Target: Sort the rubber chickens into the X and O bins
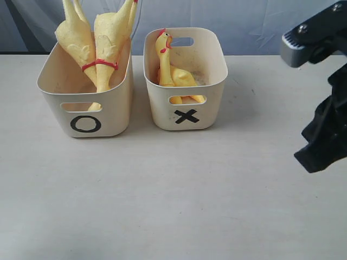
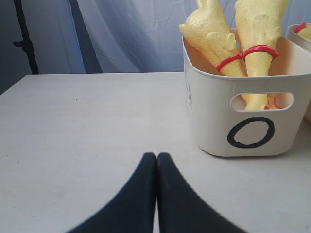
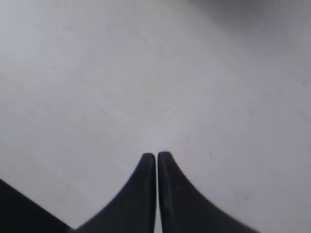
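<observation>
Two cream tubs stand side by side at the back of the table. The O bin (image 1: 54, 92) on the left holds two large rubber chickens, one (image 1: 76, 38) beside the other (image 1: 111, 32), head down with red neck bands. The X bin (image 1: 211, 65) holds a smaller chicken (image 1: 168, 67) sitting upright, beak open. The O bin (image 2: 214, 121) also shows in the left wrist view, ahead of my left gripper (image 2: 156, 156), which is shut and empty over bare table. My right gripper (image 3: 156, 156) is shut and empty above the tabletop. The right arm (image 1: 325, 130) hangs at the right edge.
A pale blue cloth backdrop (image 1: 260, 21) hangs behind the table. A dark stand (image 2: 24, 39) rises beyond the table's far left corner in the left wrist view. The beige tabletop (image 1: 162, 195) stretches in front of both bins.
</observation>
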Controlling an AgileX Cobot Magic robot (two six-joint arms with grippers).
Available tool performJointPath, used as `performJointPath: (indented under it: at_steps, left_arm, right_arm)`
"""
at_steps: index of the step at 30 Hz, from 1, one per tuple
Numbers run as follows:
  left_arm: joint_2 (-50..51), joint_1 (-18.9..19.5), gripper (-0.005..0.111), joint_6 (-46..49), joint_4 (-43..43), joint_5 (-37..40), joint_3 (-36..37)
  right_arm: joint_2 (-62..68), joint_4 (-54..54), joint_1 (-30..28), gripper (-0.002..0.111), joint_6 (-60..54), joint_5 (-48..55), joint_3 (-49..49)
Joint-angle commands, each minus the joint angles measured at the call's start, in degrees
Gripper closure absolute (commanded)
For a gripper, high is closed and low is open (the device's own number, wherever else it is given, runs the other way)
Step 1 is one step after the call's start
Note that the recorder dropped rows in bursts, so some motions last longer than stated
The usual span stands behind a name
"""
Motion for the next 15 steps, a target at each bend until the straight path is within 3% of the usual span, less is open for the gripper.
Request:
performJointPath:
  at_steps: [1, 3, 6, 12, 15]
  left_arm:
    - [-0.27, -0.26, 0.107, -0.16, -0.37, -0.43, -0.11]
    - [-0.27, -0.26, 0.107, -0.16, -0.37, -0.43, -0.11]
    - [-0.27, -0.26, 0.107, -0.16, -0.37, -0.43, -0.11]
    - [-0.27, -0.26, 0.107, -0.16, -0.37, -0.43, -0.11]
    - [-0.27, -0.26, 0.107, -0.16, -0.37, -0.43, -0.11]
  right_arm:
    - [-9.17, 1.61, 0.15, 0.106, 0.00, -7.29, 0.24]
    - [-14.59, 2.37, -0.28, 0.106, 0.00, -11.25, 0.24]
    - [-21.06, -5.46, -4.10, 0.106, 0.90, -15.51, 0.24]
    - [-36.03, -10.61, -20.17, 0.106, -0.33, -11.18, 0.24]
    - [-41.88, -10.94, -28.31, 0.106, -6.89, -11.43, 0.24]
